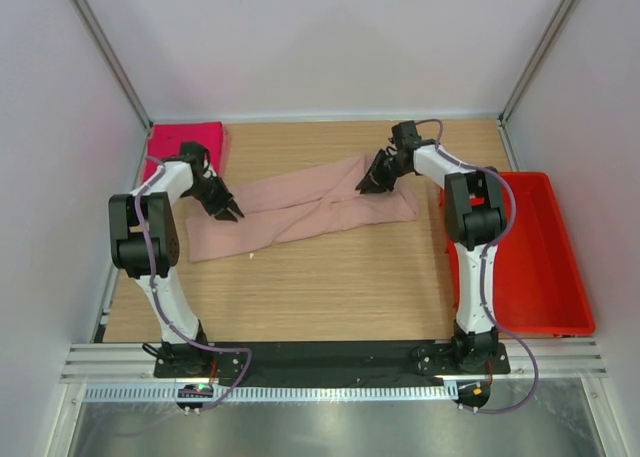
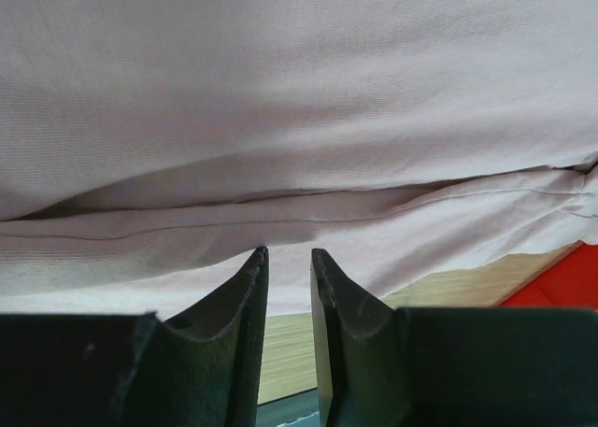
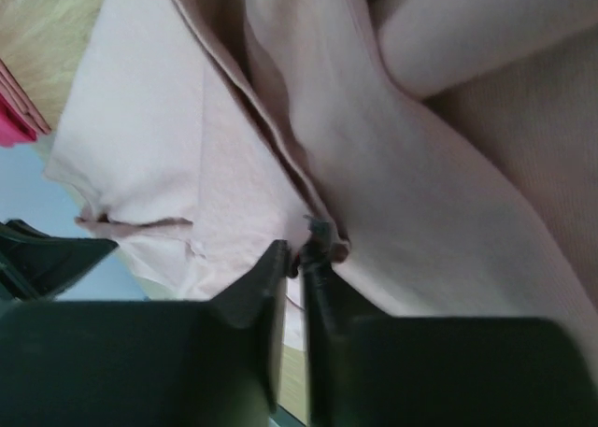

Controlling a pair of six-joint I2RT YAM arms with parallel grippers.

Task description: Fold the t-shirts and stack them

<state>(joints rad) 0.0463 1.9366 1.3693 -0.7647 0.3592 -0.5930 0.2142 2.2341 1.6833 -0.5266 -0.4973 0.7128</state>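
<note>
- Hard to judge any hold by the left pincer (image 1: 228, 212): from the wrist, seen with fingers (image 2: 245, 296) parted by a narrow slit, tips just at the edge of the pale pink t-shirt (image 1: 300, 212), no cloth clearly caught between.
- Partly hidden behind the left arm (image 1: 150, 227): the magenta t-shirt (image 1: 188, 137), lying flat in the far left corner of the surface (image 1: 330, 287).
- Standing along the right edge, just beside the right arm (image 1: 470, 217): a red bin (image 1: 535, 262).
- Closed almost fully on a small fold of the pale cloth: the right pincer (image 1: 368, 185), toward the far right corner.
- Stretched as a long, twisted, wrinkled band from near the left edge toward the far right, between both pincers; plain dusty pink, with seams and soft folds showing in both wrist views.
</note>
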